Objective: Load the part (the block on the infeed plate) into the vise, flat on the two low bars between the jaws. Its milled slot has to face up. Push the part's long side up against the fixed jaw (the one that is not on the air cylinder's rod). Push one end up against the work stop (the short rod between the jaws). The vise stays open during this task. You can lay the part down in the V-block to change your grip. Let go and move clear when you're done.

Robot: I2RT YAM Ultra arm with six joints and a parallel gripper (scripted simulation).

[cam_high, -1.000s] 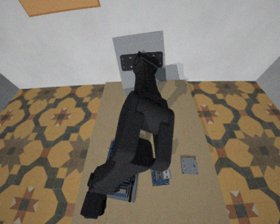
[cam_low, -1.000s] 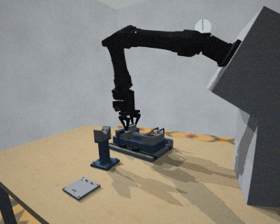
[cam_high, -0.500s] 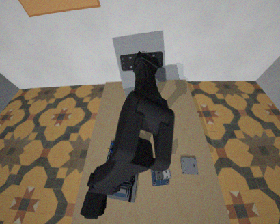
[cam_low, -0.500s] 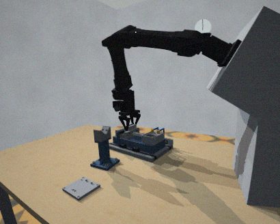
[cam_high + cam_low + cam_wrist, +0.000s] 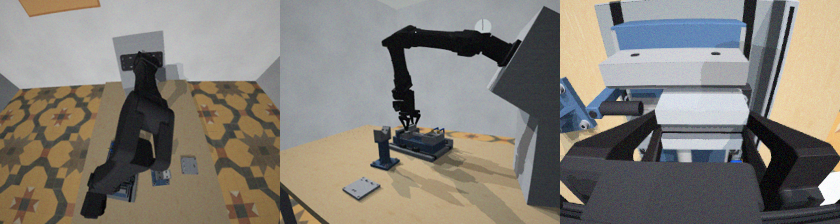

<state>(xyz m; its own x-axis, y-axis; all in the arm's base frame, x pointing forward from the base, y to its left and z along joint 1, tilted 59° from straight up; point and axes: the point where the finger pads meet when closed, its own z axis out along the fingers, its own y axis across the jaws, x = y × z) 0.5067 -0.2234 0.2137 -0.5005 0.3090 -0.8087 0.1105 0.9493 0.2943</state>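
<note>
My gripper [image 5: 702, 112] is shut on the part [image 5: 703, 110], a pale grey block held between the two dark fingers. In the wrist view the part hangs just above the vise [image 5: 685, 53], in front of a grey jaw [image 5: 673, 71] with two small holes. I cannot see the part's slot. In the exterior view the gripper [image 5: 409, 123] is at the left end of the blue and grey vise [image 5: 421, 141], with the part [image 5: 410, 129] low between the jaws. In the top view the arm hides most of the vise [image 5: 124, 188].
The V-block [image 5: 383, 148] stands on its blue post left of the vise. The grey infeed plate [image 5: 361, 187] lies bare near the table's front; it also shows in the top view [image 5: 189, 165]. The arm's grey mount [image 5: 534, 113] stands at the right.
</note>
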